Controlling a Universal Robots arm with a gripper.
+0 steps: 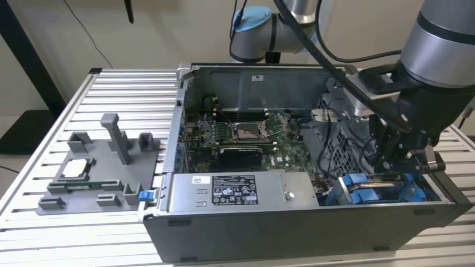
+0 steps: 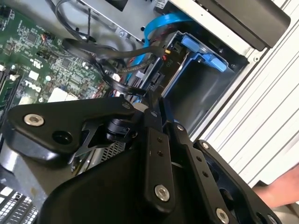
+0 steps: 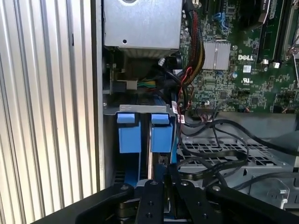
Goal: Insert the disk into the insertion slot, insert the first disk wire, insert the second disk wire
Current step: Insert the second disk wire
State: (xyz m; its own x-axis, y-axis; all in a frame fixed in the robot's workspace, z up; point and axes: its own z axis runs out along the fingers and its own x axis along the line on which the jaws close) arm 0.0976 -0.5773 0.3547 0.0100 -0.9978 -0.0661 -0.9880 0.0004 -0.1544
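The disk (image 2: 164, 65) stands on edge in its blue carrier (image 3: 160, 134) inside the insertion slot (image 2: 205, 91), the grey bay with blue edges at the case's near corner on the exterior view's right (image 1: 382, 189). My gripper (image 1: 397, 167) reaches down into that bay. In the second wrist view its black fingers (image 2: 156, 140) meet at the disk's end, pressed together on the plug of a black disk wire (image 2: 135, 86) that loops back toward the motherboard. A blue flat wire (image 2: 156, 23) curves above the disk. The plug's seating is hidden by the fingertips.
The open computer case (image 1: 222, 233) lies on a slatted metal table (image 1: 126, 94). Loose black cables (image 3: 219, 154) cross the perforated cage beside the bay. A grey fixture (image 1: 97, 167) holding a chip sits on the exterior view's left. A person's hand (image 2: 280, 191) rests on the table.
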